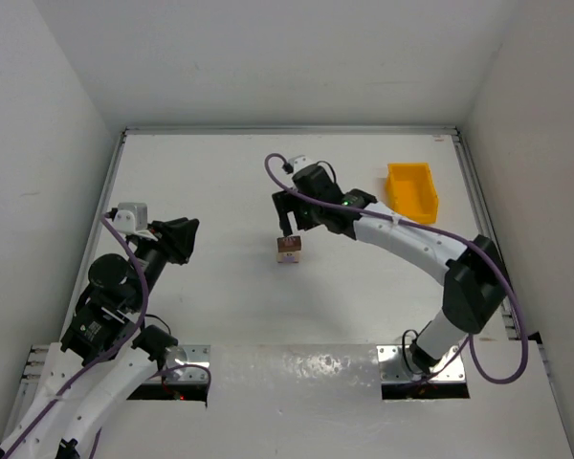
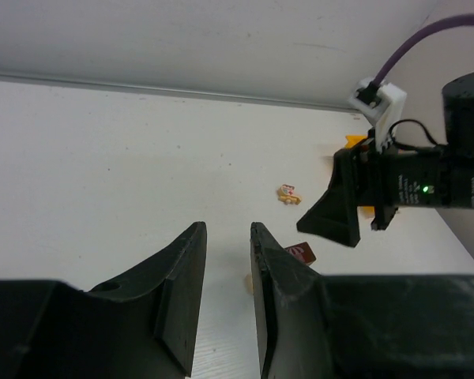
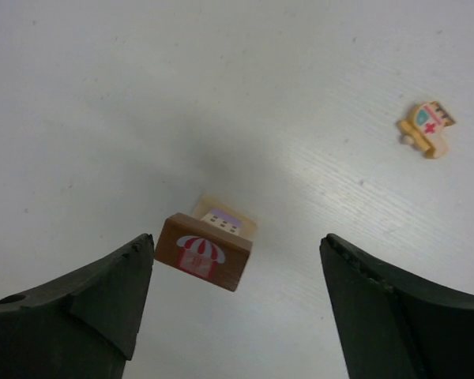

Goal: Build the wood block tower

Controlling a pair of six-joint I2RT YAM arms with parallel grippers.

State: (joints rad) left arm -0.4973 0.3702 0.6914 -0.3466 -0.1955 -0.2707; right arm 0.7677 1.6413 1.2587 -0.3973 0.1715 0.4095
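R gripper (image 3: 235, 241) is hanging wide apart over mid-table (image 1: 220, 182), gripping nothing; both fingers are standing clear of the wood block tower (image 1: 289, 251), which is sitting just below and between them. The tower is two pcs for now: a dark brown block (image 3: 203, 253) w/ a red-and-white awning pic is lying on, or at least overlapping, a pale tan block (image 3: 225, 219) w/ a purple roof pic. The two are touching, w/ the brown one offset toward the wrist cam. The brown block's long axis is running roughly across the gap from finger to finger, slanting a bit down to the right in the wrist view, and its printed face is pointing up at the cam.

A small ambulance block (image 3: 426, 128) is lying flat by itself, well apart from the stack, wheels pointing lower left in that view.

L gripper (image 2: 227, 230) is hovering at the table's left side, fingers only slightly apart w/ a narrow gap, nothing in it.

A yellow bin (image 1: 412, 191) is sitting at the far right.
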